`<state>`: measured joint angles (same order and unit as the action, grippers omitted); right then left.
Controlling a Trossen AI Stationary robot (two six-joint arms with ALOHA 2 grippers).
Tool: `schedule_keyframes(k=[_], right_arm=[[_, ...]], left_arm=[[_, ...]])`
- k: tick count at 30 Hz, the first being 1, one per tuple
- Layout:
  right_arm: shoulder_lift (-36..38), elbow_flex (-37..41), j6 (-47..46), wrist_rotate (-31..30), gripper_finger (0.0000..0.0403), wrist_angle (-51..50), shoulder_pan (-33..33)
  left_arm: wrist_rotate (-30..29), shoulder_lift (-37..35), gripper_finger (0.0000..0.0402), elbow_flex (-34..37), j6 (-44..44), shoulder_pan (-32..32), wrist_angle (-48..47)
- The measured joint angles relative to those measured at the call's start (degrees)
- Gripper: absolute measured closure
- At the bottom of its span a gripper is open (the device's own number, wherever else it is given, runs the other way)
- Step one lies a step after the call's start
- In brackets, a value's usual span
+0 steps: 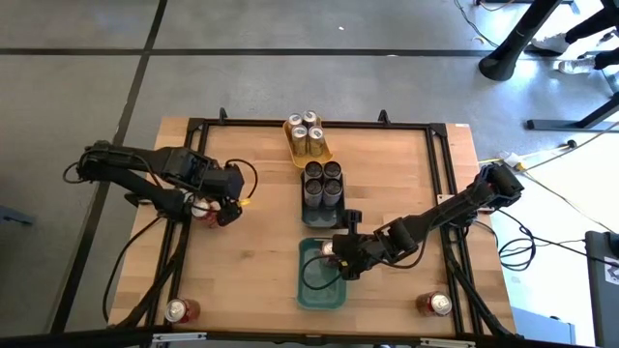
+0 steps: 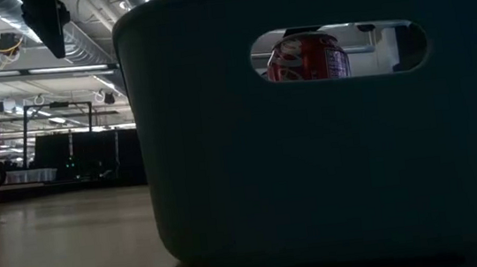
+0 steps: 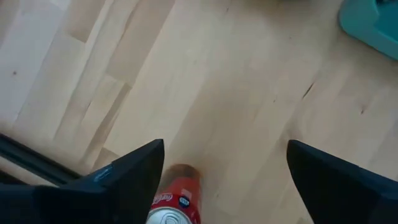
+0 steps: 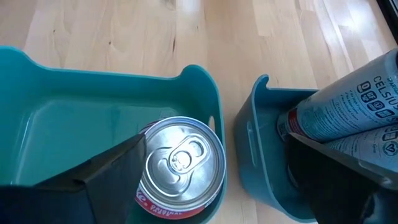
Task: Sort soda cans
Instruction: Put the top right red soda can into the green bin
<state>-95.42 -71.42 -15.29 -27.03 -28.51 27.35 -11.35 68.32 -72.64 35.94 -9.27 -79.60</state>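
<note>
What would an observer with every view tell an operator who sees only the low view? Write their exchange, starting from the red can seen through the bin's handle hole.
Operator: Is that can gripped?
Observer: No. The red can stands in the teal bin between the open right gripper.
Operator: Where's the left gripper?
Observer: The left gripper is open beside a second red can, table's left.
Operator: Other colours?
Observer: Gold cans fill a yellow tray.

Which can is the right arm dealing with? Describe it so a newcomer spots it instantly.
Start at the column of three trays down the table's middle and take the teal tray nearest the front edge. At its far end, between the right gripper's open jaws, stands one red can. It is the only can in that tray; the other red cans stand on bare wood.
</note>
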Motion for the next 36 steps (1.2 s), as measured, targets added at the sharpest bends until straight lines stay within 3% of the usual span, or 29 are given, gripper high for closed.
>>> schedule_keyframes(k=[9, 22, 36], right_arm=[[0.0, 0.0, -0.1, 0.0, 0.0024, 0.0, 0.0], [0.0, 0.0, -1.2, 0.0, 0.0024, 0.1, 0.1], [0.0, 0.0, -1.4, 1.7, 0.0024, 0.1, 0.1]], left_arm=[[-0.3, 0.0, 0.0012, 0.0, -1.0, -2.0, -5.3], [-0.2, -0.3, 0.0009, 0.4, 9.0, -2.8, -10.3], [2.6, -5.4, 0.0009, 12.8, 5.5, -2.8, -10.4]])
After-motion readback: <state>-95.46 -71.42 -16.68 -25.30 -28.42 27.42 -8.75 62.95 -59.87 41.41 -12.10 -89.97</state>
